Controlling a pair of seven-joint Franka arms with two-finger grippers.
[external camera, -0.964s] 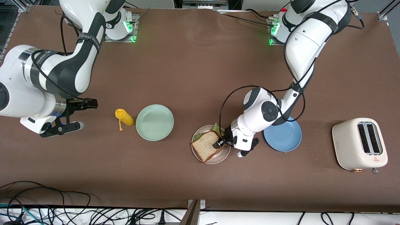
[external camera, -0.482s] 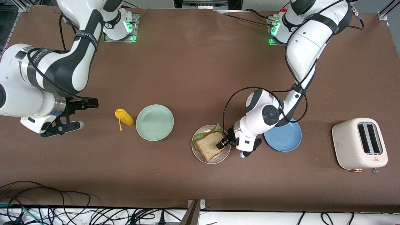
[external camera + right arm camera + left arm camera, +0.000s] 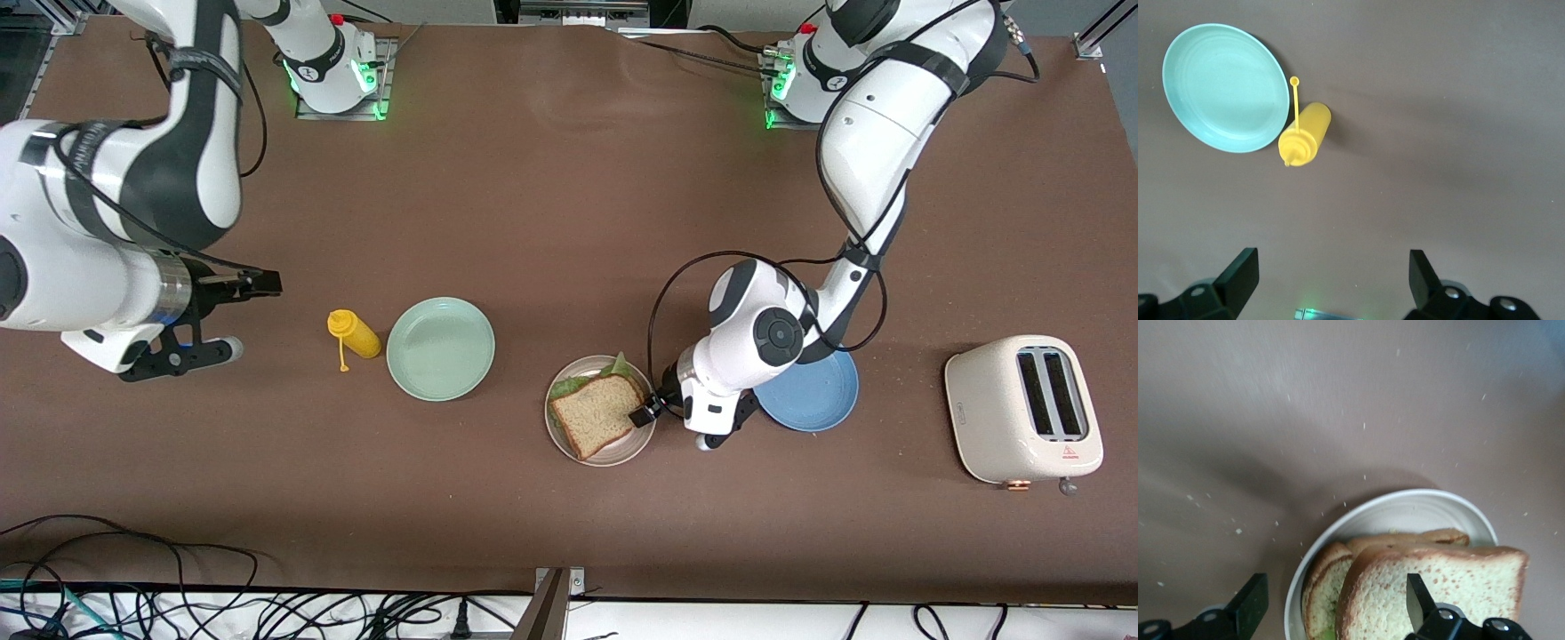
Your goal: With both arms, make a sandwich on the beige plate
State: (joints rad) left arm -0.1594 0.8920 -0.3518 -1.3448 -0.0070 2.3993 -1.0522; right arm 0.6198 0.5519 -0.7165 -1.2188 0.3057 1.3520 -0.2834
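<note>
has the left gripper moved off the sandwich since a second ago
No. The left gripper has slid slightly toward the blue plate, but is still over the sandwich's edge, fingers open.

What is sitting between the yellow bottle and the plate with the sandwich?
The mint-green plate sits between the yellow bottle and the beige plate with the sandwich. The front view shows it.

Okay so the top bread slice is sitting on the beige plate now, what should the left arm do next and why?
Probably lift the left gripper straight up and away. Its fingers stand open astride the edge of the brown bread sandwich, which lies with green lettuce on the round beige plate. The right gripper waits open near the yellow squeeze bottle.
</note>
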